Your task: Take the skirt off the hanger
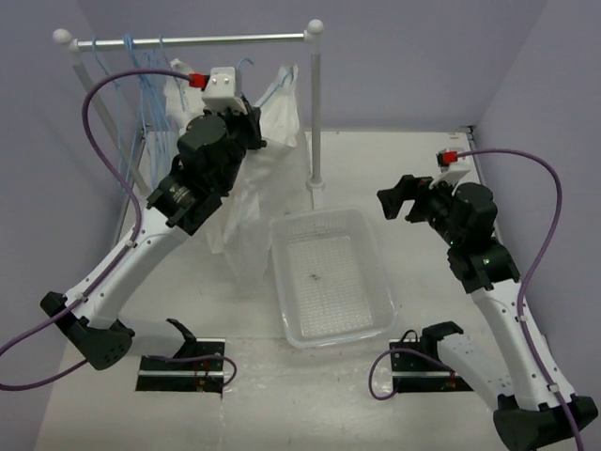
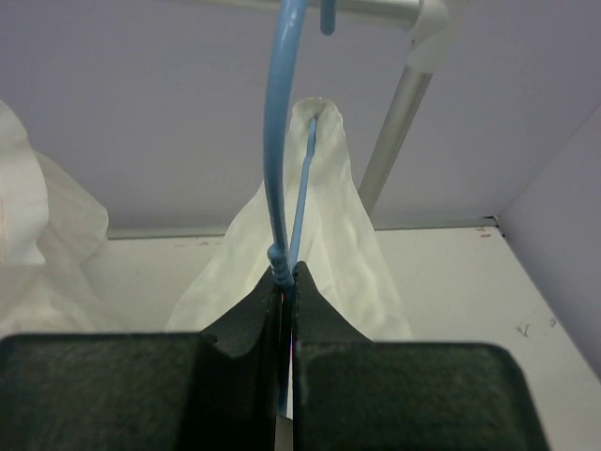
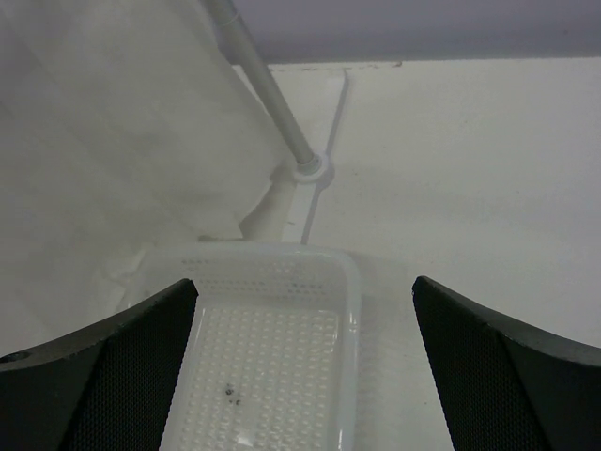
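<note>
The skirt [image 2: 331, 221], thin plain white fabric, hangs draped over a blue hanger [image 2: 278, 141] whose hook is off the rack's rail. In the top view the skirt [image 1: 280, 115] hangs down to the table beside the basket. My left gripper [image 2: 286, 278] is shut on the hanger's blue wire just below its neck; in the top view it [image 1: 252, 127] is raised at the rail. My right gripper [image 3: 302, 287] is open and empty, hovering over the basket's far right corner, apart from the skirt; the top view shows it [image 1: 392, 199] too.
A clear plastic basket [image 1: 376, 272] lies on the table between the arms. The rack's upright pole [image 1: 316, 122] stands just behind it, with its foot [image 3: 305, 169] near the basket. Several more blue hangers [image 1: 146, 85] and a white ruffled garment [image 2: 23, 235] hang at the rail's left.
</note>
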You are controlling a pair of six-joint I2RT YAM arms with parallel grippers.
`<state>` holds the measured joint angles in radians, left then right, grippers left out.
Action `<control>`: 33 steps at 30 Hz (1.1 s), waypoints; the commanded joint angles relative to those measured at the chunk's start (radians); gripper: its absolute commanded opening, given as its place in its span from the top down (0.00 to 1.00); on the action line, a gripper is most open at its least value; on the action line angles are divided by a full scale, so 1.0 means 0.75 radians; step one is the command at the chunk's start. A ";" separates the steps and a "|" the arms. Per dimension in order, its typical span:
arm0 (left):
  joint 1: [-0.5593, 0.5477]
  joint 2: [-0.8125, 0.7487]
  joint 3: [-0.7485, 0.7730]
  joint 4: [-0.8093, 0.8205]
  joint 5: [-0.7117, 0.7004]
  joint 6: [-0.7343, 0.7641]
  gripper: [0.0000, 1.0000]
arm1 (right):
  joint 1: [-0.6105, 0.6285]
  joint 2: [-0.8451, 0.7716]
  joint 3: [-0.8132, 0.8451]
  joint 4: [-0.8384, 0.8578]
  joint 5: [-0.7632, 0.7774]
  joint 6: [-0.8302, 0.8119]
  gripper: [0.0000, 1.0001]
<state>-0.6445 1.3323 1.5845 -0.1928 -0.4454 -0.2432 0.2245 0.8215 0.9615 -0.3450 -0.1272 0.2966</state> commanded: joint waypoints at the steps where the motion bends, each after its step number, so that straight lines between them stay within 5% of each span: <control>1: -0.138 -0.103 -0.112 0.120 -0.365 -0.040 1.00 | 0.122 0.011 0.054 -0.004 0.014 -0.101 0.01; 7: -0.375 -0.132 -0.237 0.079 -1.011 -0.173 1.00 | 0.324 0.009 0.019 0.059 -0.047 -0.234 0.01; 18: -0.503 -0.024 -0.121 0.136 -1.392 -0.183 1.00 | 0.786 0.083 0.037 0.078 -0.103 -0.359 0.01; 28: -0.503 0.052 -0.151 0.558 -1.458 0.114 1.00 | 1.140 0.171 0.039 0.192 0.004 -0.375 0.01; 33: -0.501 -0.009 -0.143 0.287 -1.190 -0.023 1.00 | 1.159 0.134 -0.036 0.300 0.167 -0.385 0.01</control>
<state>-1.0172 1.3727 1.4494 0.0563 -1.4166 -0.2008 1.0901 0.9543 0.9527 -0.2253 -0.1043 0.0338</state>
